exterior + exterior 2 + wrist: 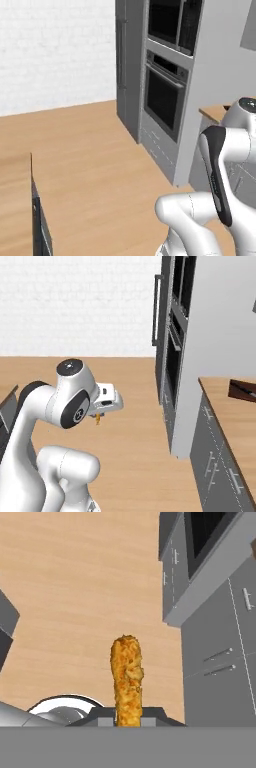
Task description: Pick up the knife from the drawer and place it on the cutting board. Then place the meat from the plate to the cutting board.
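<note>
Our pincer (pixel 128 722) is clamped on a long golden-brown, crumbed piece of meat (pixel 127 679); in the hand view it rises from between the two dark finger tips and stands out along the line of the hand, held at its lower end, the rest free in the air. From the right base view we see the hand (pixel 107 398) just past the arm's rounded elbow, with a small orange bit of the meat (pixel 99 417) hanging under it, well above the wooden floor (pixel 130 406).

Beyond the meat in the hand view lie the pale wood floor (pixel 85 587) and grey cabinet fronts (pixel 215 662) with thin bar handles, all shut, so we cannot tell what they hold.

Further out, the tall grey unit carries a built-in oven (pixel 164 95) with a dark glass door, closed.

At the right edge of the right base view a wooden counter (pixel 225 406) runs along the grey cabinets, and on it we see the corner of the dark reddish-brown cutting board (pixel 242 390). Something slim and pale lies across it, too small for us to name. The board is well apart from the hand.
</note>
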